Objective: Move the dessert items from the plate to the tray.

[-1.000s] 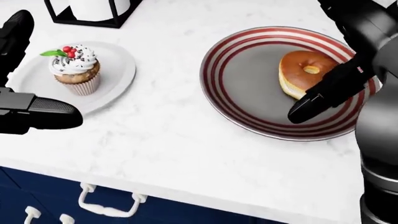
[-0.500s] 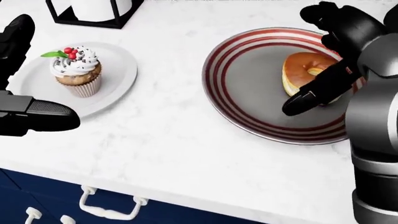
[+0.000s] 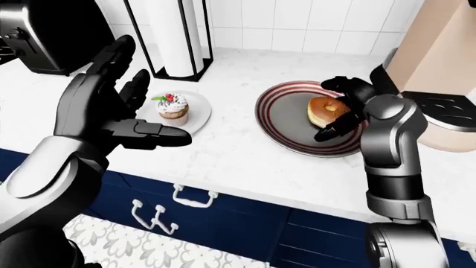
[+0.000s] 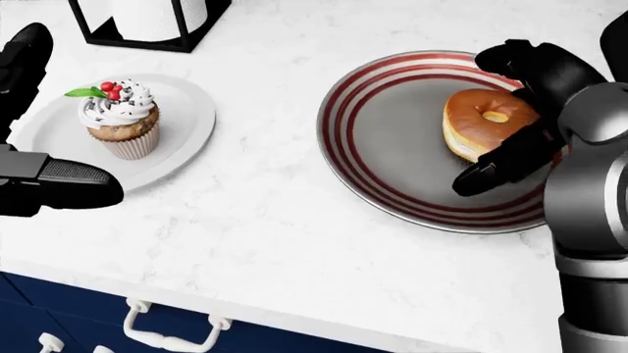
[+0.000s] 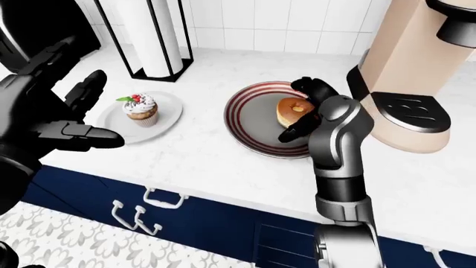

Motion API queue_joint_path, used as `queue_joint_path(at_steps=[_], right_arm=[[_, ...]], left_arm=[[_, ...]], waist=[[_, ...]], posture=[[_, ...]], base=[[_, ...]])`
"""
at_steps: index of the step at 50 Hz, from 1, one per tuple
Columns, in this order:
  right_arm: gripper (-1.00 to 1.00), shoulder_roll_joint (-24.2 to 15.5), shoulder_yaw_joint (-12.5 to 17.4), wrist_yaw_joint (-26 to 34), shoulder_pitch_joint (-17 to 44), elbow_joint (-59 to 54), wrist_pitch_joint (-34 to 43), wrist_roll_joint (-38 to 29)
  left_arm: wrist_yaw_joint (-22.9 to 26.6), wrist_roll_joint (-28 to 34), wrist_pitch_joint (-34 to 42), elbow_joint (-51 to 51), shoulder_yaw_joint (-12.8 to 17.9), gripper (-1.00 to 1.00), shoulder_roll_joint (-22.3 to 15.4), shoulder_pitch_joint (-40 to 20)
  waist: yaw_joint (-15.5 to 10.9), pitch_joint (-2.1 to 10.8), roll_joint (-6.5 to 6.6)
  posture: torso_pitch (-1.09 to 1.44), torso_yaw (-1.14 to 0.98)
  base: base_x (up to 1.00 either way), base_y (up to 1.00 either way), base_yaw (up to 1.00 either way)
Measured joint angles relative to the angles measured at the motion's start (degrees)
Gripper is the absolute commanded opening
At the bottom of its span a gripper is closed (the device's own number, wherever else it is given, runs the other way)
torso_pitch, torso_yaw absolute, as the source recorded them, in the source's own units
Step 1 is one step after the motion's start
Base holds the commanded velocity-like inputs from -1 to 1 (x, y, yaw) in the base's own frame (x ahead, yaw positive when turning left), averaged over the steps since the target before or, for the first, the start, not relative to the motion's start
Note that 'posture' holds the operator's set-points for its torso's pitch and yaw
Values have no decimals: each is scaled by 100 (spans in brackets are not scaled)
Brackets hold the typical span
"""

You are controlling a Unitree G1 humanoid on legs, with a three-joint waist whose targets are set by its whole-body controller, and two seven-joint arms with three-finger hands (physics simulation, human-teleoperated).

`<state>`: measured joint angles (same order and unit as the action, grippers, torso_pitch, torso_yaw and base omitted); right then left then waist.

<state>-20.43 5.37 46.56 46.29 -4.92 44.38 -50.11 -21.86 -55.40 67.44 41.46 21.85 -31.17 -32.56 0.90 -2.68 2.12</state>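
At the left of the head view, the left robot hand [image 3: 123, 106] hangs open above the edge of the worktop [image 4: 274, 206], its fingers spread and holding nothing. Just beside it, the cupcake [image 4: 121, 118] stands upright on a small white plate [image 4: 186, 129]. At the right, the donut [image 4: 486, 121] lies on the striped plate [image 4: 373, 125]. Which of the two dishes is the tray I cannot tell for sure.

The right robot hand [image 4: 525, 110] stands around the donut with the fingers open: one finger [image 4: 495, 168] lies along its lower side, the others curve over its top edge. I judge the step in hand is grasping the donut. To do it well, the fingers should close from both sides on the outer rim, gently, because the donut looks soft, and then lift straight up before going left.

Compared with one second ago, the right robot hand has come more around the donut; its upper fingers are now over the far edge. The picture has also shifted a little, so the camera has moved.
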Motion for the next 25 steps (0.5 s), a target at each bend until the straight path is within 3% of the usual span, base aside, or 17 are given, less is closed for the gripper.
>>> queue_joint_path(at_steps=[2, 16, 25], right_arm=[[46, -12, -3, -11, -57, 30, -7, -11], [5, -37, 51, -407, -200, -38, -490, -248], [-56, -97, -10, -289, 1, -39, -614, -416]], left_arm=[[32, 35, -26, 9, -5, 100, 12, 37], [206, 210, -65, -1, 22, 100, 124, 101], [24, -60, 161, -67, 80, 100, -92, -262]], waist=[[-3, 1, -3], [-23, 42, -49], [-21, -22, -29]], posture=[[0, 0], [0, 0], [0, 0]], base=[[0, 0, 0], [0, 0, 0], [0, 0, 0]])
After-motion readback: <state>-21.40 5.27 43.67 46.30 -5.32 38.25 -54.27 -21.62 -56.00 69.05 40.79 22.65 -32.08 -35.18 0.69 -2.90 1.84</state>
